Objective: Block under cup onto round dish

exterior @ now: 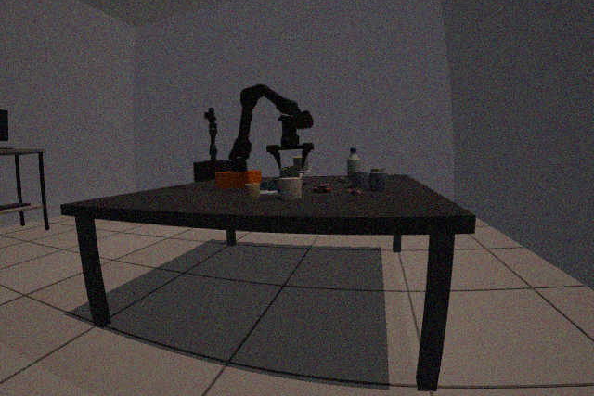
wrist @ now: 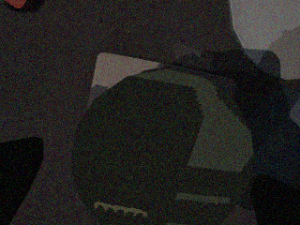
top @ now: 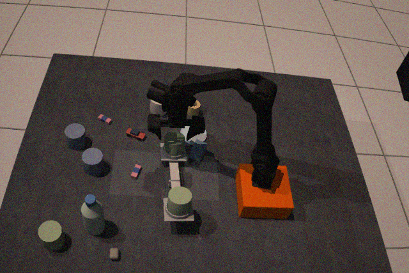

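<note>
My gripper (top: 174, 135) (exterior: 291, 168) (wrist: 153, 172) is wide open and points down, its fingers on either side of the green cup (top: 174, 149) (exterior: 289, 172) (wrist: 224, 142) on the balance's far end in the top view. Nothing is held. The other green cup (top: 179, 201) (exterior: 301, 161) stands on the near end, which sits higher. The balance beam (top: 174, 172) joins the two ends. The white round dish (top: 200, 135) (wrist: 267, 28) lies right beside the far end, partly hidden by a finger in the top view. No block hidden under a cup is visible.
A blue box (top: 198, 151) is beside the far cup and dish. A white cup (top: 155, 107) (exterior: 290, 188) and tan cup (top: 195, 109) (exterior: 252, 189) stand behind. Left are blue-grey cups (top: 75, 137) (top: 92, 162), toy cars (top: 135, 133), a bottle (top: 92, 218) and another green cup (top: 50, 233).
</note>
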